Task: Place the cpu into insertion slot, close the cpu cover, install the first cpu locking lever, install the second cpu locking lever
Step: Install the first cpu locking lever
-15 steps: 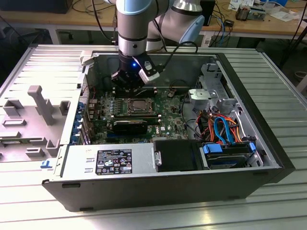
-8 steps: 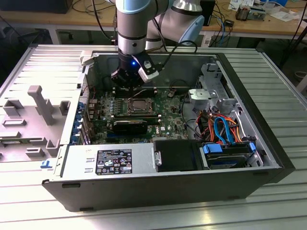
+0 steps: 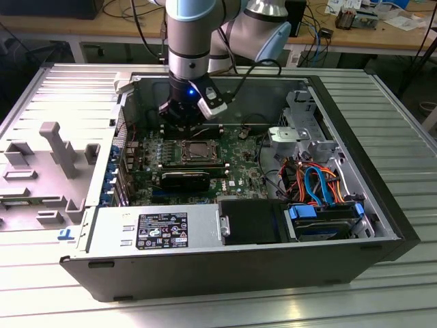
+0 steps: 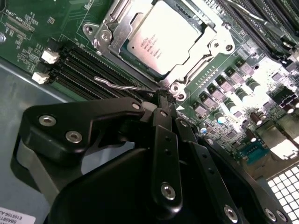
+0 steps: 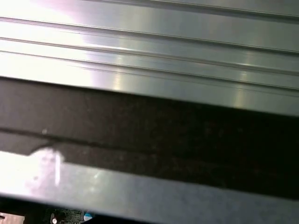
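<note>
The cpu (image 4: 163, 37) lies flat in its socket on the green motherboard (image 3: 235, 160), its silver-grey top facing up. The cpu cover (image 4: 189, 65) is down around it as a silvery frame. In the exterior view the cpu (image 3: 199, 151) sits just in front of my gripper (image 3: 181, 128), which hangs from the arm at the socket's far edge. My gripper (image 4: 161, 97) has its black fingers together and shut, their tip at the socket's corner. A thin wire locking lever (image 4: 121, 86) runs up to that tip; whether the two touch is hidden.
The open case (image 3: 382, 205) encloses the board. A black rectangular block (image 3: 186, 181) lies in front of the socket, with a power supply (image 3: 157, 229) and drive cables (image 3: 317, 184) nearer the front. Memory slots (image 4: 84, 63) flank the socket. A ribbed metal table (image 5: 149, 51) surrounds the case.
</note>
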Robot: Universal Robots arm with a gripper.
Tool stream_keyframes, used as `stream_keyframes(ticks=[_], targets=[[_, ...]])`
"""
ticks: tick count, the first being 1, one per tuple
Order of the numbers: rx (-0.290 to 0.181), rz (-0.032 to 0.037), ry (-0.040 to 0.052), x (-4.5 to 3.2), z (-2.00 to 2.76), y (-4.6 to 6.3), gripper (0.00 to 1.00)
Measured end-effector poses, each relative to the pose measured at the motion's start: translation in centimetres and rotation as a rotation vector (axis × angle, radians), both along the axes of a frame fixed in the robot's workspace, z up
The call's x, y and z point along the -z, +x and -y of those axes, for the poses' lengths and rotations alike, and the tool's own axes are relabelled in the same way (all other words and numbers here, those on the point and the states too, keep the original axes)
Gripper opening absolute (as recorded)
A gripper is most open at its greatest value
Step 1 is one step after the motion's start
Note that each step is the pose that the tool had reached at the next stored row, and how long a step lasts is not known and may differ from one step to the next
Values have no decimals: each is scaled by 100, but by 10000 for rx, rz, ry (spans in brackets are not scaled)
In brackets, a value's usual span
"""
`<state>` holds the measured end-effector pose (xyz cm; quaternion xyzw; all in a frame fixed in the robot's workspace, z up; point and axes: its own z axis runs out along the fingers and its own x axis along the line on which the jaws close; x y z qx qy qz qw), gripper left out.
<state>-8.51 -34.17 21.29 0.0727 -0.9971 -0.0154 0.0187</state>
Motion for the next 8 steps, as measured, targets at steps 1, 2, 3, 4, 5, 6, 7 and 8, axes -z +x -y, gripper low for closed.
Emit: stream_keyframes(ticks=[1, 2, 3, 4, 5, 6, 7, 8], targets=[[-1, 0, 0, 1, 0, 3, 11], [-3, 0, 1, 2, 0, 7, 11], [-4, -3, 2, 4, -1, 17, 11], [-7, -14, 0, 5, 0, 45, 11], [-9, -21, 1, 6, 0, 67, 11], [-11, -23, 1, 7, 0, 77, 11], [-13, -27, 1, 8, 0, 91, 11], [-13, -30, 1, 9, 0, 104, 11]])
